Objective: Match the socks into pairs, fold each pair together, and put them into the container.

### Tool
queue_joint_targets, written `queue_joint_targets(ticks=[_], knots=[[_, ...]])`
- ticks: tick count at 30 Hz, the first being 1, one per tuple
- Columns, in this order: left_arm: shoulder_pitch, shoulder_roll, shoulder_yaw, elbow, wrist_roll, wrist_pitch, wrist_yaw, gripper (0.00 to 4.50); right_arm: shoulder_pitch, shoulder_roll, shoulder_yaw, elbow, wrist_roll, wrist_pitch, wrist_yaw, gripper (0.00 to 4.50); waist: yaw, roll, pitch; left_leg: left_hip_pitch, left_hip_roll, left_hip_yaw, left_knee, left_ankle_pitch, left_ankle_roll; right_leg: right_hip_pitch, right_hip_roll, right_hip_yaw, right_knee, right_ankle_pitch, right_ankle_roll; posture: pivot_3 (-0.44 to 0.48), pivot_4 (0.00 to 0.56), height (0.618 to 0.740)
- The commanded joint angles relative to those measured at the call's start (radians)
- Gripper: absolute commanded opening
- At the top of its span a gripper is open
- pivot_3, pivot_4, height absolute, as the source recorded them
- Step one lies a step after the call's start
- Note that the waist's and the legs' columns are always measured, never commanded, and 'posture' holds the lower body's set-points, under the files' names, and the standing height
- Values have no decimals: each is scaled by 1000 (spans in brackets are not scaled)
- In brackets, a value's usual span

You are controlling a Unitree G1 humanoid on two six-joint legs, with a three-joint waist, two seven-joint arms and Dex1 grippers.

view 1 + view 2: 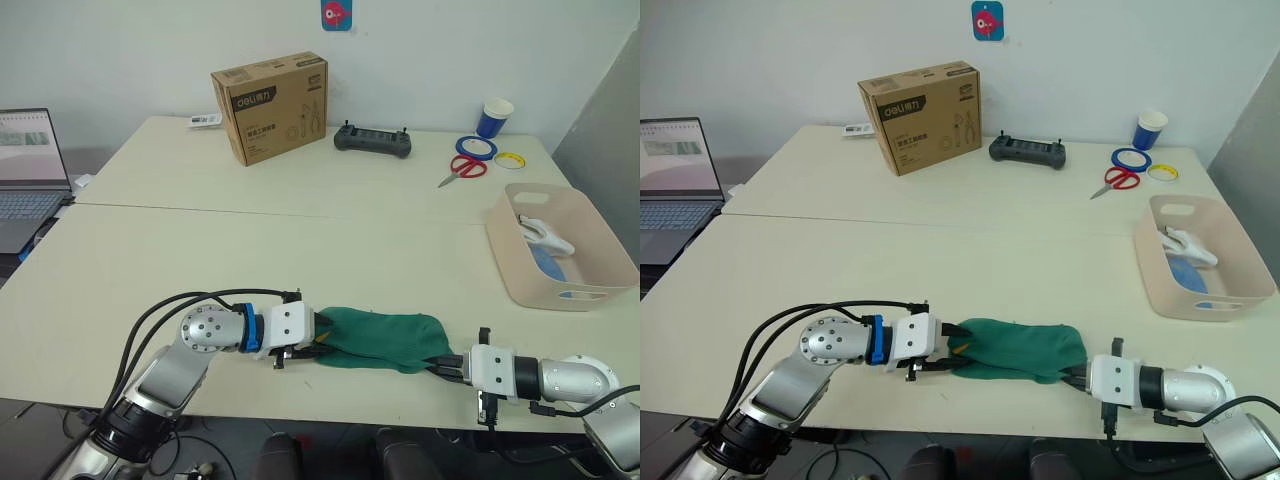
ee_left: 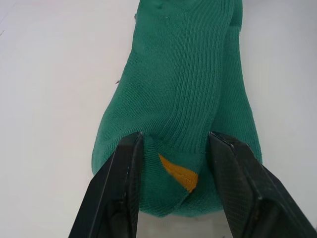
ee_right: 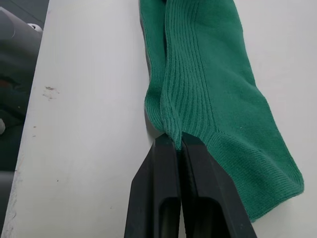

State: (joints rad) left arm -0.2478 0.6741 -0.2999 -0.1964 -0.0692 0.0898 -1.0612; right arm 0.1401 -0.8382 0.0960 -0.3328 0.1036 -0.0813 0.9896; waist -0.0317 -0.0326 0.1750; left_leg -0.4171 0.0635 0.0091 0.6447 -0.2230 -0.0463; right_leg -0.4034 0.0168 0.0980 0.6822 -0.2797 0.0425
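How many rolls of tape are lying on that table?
2. A blue roll of tape lies at the table's far right, beside the blue paper cup, and a yellow roll of tape lies just right of the red scissors. More could be hidden behind the cardboard box.

1 green sock pair between the two sets of fingers, 1 white sock, 1 blue sock, 1 container, 1 cardboard box, 2 tape rolls, 1 scissors, 1 cup, 1 controller, 1 laptop.
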Motion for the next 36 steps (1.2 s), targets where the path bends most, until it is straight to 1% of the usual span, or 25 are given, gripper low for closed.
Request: queue_joint_targets(ticks=[1,3,4,5,18,26,32,34,36], knots=[[-1,-5,1,10,8,-43,3,2181,-7,-5,-31,-23,24,-13,3,530,0,0,0,0,0,0,0,0,0,0,0,0,0,0,0,0,150,740],[0,-6,1,19,10,-54,4,2181,-8,-4,-33,-22,20,-22,0,1022,0,0,0,0,0,0,0,0,0,0,0,0,0,0,0,0,150,740],[2,-6,1,23,10,-58,4,2181,-8,-4,-34,-23,22,-21,1,1449,0,0,0,0,0,0,0,0,0,0,0,0,0,0,0,0,150,740],[4,-5,2,27,11,-64,3,2181,-6,-7,-36,-26,27,-18,4,1739,0,0,0,0,0,0,0,0,0,0,0,0,0,0,0,0,150,740],[6,-8,0,63,18,-105,0,2181,-32,-4,-64,-22,65,10,11,1739,0,0,0,0,0,0,0,0,0,0,0,0,0,0,0,0,150,740],[2,-16,-4,69,20,-110,0,2181,-45,21,-22,-17,25,18,-8,1739,0,0,0,0,0,0,0,0,0,0,0,0,0,0,0,0,150,740],[1,-16,-4,65,18,-108,0,2181,-53,35,-26,-27,45,51,-5,1739,0,0,0,0,0,0,0,0,0,0,0,0,0,0,0,0,150,740],[0,-16,-4,61,16,-105,0,2181,-50,33,-30,-32,61,62,3,1346,0,0,0,0,0,0,0,0,0,0,0,0,0,0,0,0,150,740],[0,-16,-4,60,16,-105,-1,2181,-50,32,-35,-38,71,69,6,770,0,0,0,0,0,0,0,0,0,0,0,0,0,0,0,0,150,740]])
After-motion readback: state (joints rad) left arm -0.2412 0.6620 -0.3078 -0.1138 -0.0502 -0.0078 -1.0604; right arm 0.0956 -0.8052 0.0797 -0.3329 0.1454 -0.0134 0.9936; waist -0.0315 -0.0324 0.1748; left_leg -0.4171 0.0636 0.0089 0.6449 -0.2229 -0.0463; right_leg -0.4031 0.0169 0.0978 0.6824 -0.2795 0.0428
